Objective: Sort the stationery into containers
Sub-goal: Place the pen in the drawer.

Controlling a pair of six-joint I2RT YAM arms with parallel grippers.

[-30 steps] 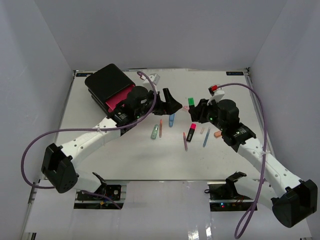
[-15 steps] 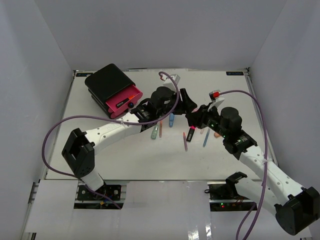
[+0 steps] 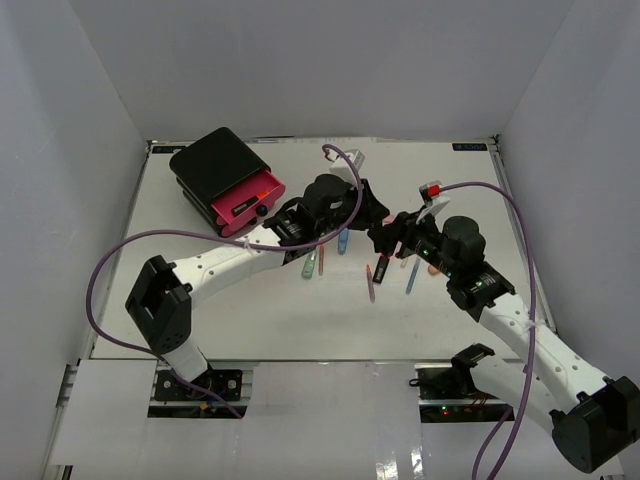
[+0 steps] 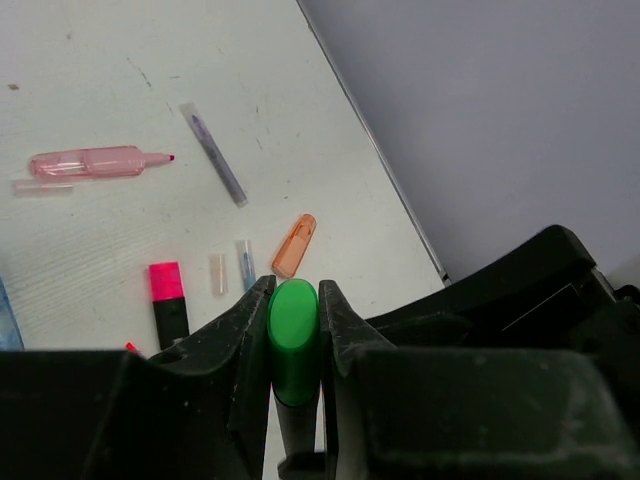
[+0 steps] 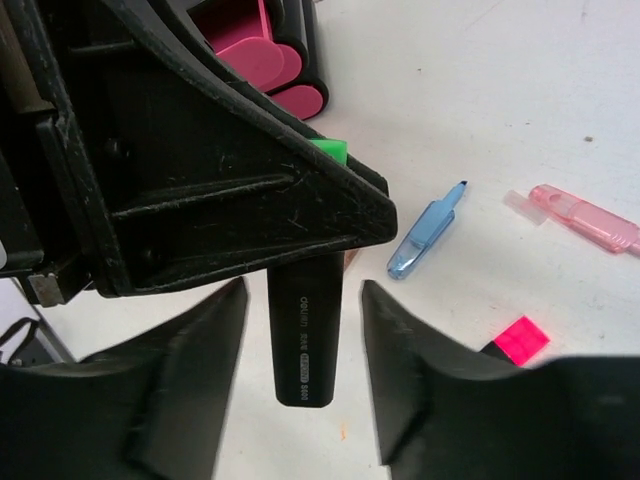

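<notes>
We note the left gripper (image 4: 293, 300) clamped on the green-capped highlighter (image 4: 293, 338), the right gripper (image 5: 303, 385) spread apart; right should retreat without brushing it.

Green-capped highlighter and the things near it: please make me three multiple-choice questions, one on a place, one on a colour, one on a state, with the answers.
1. Where is the green-capped highlighter?
A. inside a drawer
B. clamped in the left pincer
C. on top of the black box

2. What colour is the cap of the black highlighter lying on the table?
A. yellow
B. white
C. pink

3. How does the right pincer stand?
A. open
B. shut on a blue pen
C. shut on a drawer knob

Answers: 1 B, the green cap sits squeezed in that pincer in the left wrist view; 2 C, the cap is bright pink; 3 A, a gap shows on each side of the green-capped highlighter's black body.
</notes>
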